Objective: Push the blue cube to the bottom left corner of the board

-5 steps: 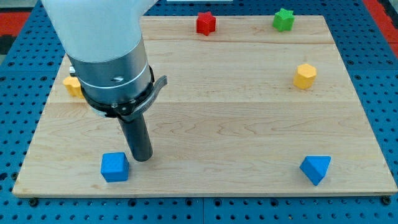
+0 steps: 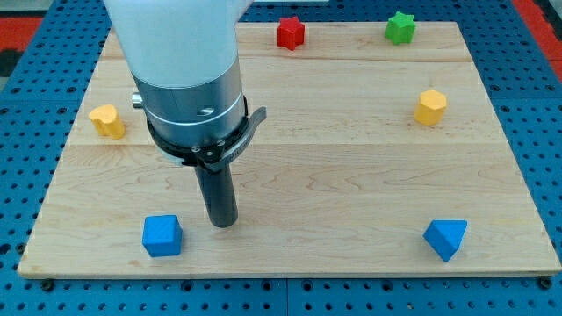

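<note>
The blue cube (image 2: 162,235) sits on the wooden board (image 2: 334,175) near the view's bottom left, a short way in from the corner. My tip (image 2: 225,223) rests on the board to the right of the cube and slightly above it, with a clear gap between them. The arm's grey body hangs over the board's upper left.
A yellow block (image 2: 107,120) lies at the left edge. A red star-like block (image 2: 291,32) and a green star-like block (image 2: 400,27) sit along the top. A yellow hexagonal block (image 2: 430,107) is at the right, a blue triangular block (image 2: 445,238) at the bottom right.
My tip has moved to the right, away from the blue cube, opening a gap. The cube has not moved. The yellow block at the left is now uncovered.
</note>
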`<action>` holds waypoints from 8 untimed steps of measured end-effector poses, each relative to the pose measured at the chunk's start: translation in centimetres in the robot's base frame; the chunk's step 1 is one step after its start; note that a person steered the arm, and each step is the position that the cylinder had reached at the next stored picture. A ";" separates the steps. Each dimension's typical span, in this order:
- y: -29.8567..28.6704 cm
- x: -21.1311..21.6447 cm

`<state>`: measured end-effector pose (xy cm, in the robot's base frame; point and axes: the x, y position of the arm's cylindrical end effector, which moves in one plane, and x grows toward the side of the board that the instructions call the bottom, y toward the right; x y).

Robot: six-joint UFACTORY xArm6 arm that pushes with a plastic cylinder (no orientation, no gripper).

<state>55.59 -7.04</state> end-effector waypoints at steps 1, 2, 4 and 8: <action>0.1 0.0; 0.3 0.0; -0.9 0.0; -9.0 1.6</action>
<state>57.14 -16.01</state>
